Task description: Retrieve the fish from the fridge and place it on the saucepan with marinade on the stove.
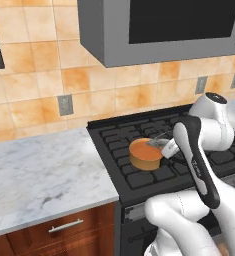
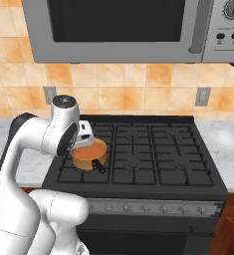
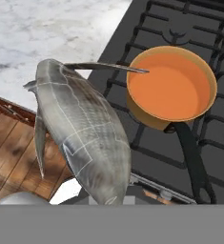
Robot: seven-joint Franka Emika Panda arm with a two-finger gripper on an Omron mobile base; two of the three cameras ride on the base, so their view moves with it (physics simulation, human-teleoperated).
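Hand view: the gripper's finger tips are hidden behind the fish (image 3: 82,131), so the jaw opening cannot be read. The fish fills the near centre of this view, hanging close under the camera, grey-brown with dark marks and a thin fin or spine reaching toward the pan rim. Whether the jaws clamp it cannot be told from this view.

Left base view: the gripper (image 1: 164,145) sits at the right rim of the saucepan (image 1: 145,154), and a small grey sliver, the fish (image 1: 154,143), shows at its tip, over the pan's right edge. The jaw gap is too small to tell here as well.

Right base view: the hand (image 2: 84,133) is above the far left rim of the saucepan (image 2: 90,155), partly covered by the arm's wrist joint.

The saucepan stands on the near left burner of the stove (image 2: 153,172), on the black grates. The marinade (image 3: 167,86) fills it as a smooth orange surface. The short black handle points toward the near edge of the stove.

The stove's grey knob strip runs along its front. A marble counter (image 1: 39,175) lies left of the stove, above a wood drawer front. A grey microwave (image 2: 123,27) hangs above the stove against the tiled wall (image 1: 49,75).
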